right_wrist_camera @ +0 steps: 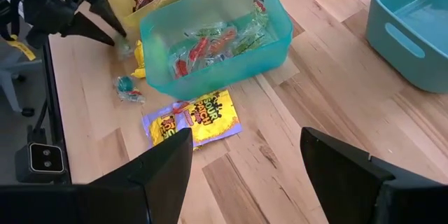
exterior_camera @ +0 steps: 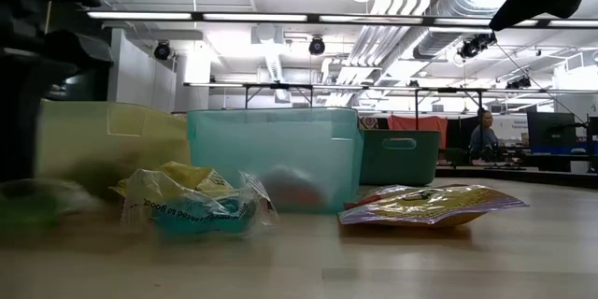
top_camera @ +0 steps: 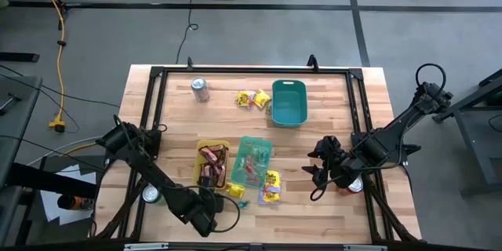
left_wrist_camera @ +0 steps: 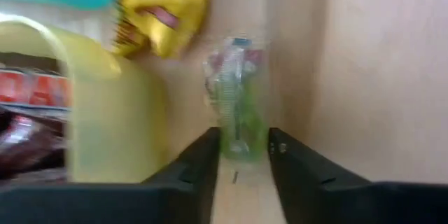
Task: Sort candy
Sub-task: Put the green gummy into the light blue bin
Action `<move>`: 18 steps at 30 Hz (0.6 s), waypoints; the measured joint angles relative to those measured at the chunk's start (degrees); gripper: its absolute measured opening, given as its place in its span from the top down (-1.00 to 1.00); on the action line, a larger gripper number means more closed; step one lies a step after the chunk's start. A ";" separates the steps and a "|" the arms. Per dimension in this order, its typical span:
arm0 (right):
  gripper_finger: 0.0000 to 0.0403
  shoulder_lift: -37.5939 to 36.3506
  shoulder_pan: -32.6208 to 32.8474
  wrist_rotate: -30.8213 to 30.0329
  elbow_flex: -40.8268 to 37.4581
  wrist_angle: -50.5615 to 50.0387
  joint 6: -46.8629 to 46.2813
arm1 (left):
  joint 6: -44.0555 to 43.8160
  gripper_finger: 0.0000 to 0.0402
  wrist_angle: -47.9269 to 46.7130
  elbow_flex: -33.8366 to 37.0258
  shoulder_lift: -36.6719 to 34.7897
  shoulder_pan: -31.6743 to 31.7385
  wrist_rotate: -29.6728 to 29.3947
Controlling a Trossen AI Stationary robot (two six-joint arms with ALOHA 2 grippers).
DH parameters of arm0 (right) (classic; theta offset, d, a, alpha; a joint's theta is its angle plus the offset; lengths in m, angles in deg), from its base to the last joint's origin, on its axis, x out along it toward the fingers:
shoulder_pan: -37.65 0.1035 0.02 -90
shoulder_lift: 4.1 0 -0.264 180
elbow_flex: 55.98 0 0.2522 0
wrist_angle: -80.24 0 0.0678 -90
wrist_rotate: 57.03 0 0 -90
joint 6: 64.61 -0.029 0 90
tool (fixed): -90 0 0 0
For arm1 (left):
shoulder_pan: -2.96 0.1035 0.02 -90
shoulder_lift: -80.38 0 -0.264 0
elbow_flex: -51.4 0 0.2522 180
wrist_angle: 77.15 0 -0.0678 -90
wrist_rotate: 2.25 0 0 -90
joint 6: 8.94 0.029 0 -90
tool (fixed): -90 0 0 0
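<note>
My left gripper (top_camera: 223, 202) (left_wrist_camera: 241, 164) is down at the table near its front edge, beside the yellow tray (top_camera: 212, 147) that holds dark red-brown bars (top_camera: 210, 166). Its fingers stand a narrow gap apart, either side of a small green wrapped candy (left_wrist_camera: 239, 129) (right_wrist_camera: 124, 47) that lies on the wood. A shallow teal tray (top_camera: 252, 143) holds several tiny pieces. Yellow packets (top_camera: 271, 186) and a blue piece (right_wrist_camera: 128, 87) lie in front of it. My right gripper (top_camera: 318, 174) (right_wrist_camera: 245, 175) hangs open above the table, to the right of the teal tray. My left gripper comes steeply from above at the green candy's near end (left_wrist_camera: 241, 147), one finger on each side. The candy lies flat on the table. I cannot tell whether the fingers touch it.
A deeper teal tray (top_camera: 289, 102), two yellow packets (top_camera: 252, 99) and a can (top_camera: 200, 89) sit at the far side. More cans stand at the near left (top_camera: 150, 196) and near right (top_camera: 353, 186). A black frame (top_camera: 153, 110) rims the table. A person (exterior_camera: 483, 135) sits far behind.
</note>
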 joint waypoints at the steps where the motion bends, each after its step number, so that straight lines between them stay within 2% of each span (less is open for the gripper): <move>1: -0.30 0.00 0.00 0.00 0.00 -0.01 0.00 | -0.02 0.58 0.08 0.00 0.00 0.00 1.44; 4: -0.30 0.02 0.02 0.00 0.00 0.03 -0.02 | -0.38 0.91 0.25 -0.02 -1.10 0.15 7.55; 7: -0.30 0.02 0.00 0.00 0.02 0.39 -0.01 | -0.33 0.92 0.20 0.00 -4.46 -0.16 10.82; 10: -0.30 0.02 0.00 -0.26 0.02 1.53 0.05 | 0.92 0.95 -0.10 -0.02 -10.45 -0.47 10.78; 13: -0.30 0.02 -0.08 -1.19 0.02 3.48 -0.03 | 3.75 0.99 0.20 -0.02 -17.29 0.25 7.32; 18: -0.30 0.04 -1.83 -1.52 0.02 10.32 0.56 | 8.10 0.99 1.84 -0.07 -27.77 5.69 -6.64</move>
